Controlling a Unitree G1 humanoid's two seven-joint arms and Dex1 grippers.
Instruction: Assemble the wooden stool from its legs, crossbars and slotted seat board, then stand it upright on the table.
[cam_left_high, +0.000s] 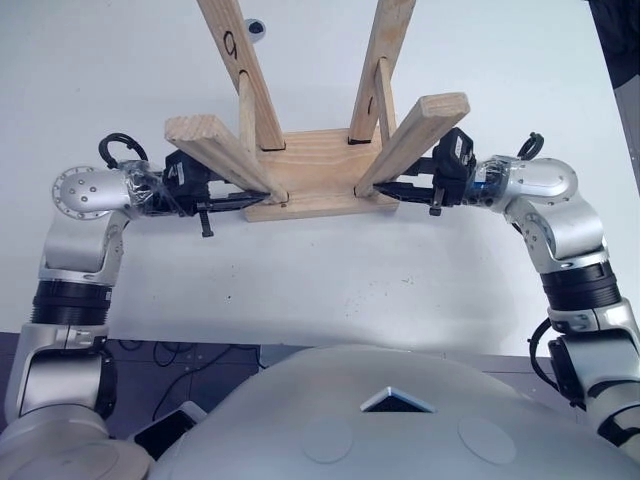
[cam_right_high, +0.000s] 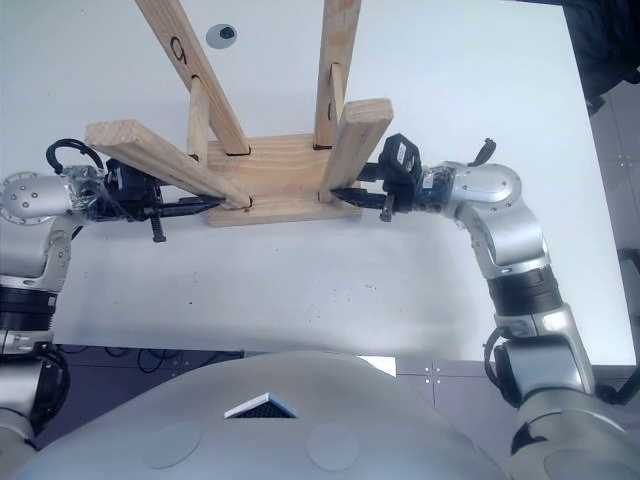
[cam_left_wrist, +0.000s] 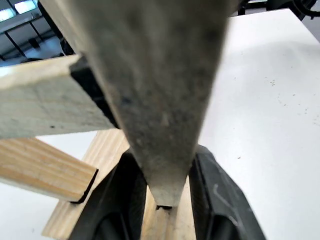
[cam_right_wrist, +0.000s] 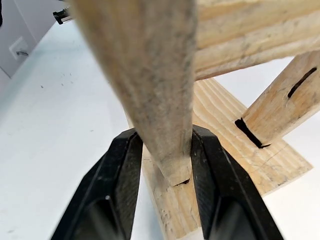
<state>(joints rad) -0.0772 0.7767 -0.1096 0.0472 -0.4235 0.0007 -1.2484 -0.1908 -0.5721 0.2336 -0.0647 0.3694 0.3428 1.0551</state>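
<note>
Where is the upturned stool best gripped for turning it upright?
Probably low on the near left leg and near right leg, beside the seat board, one claw from each side. Those flat-sided legs splay outward, leaving room; left claw and right claw straddle them there.

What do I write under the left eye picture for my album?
Upside-down wooden stool on the white table, left tool clamping its near left leg, right tool its near right leg.
</note>
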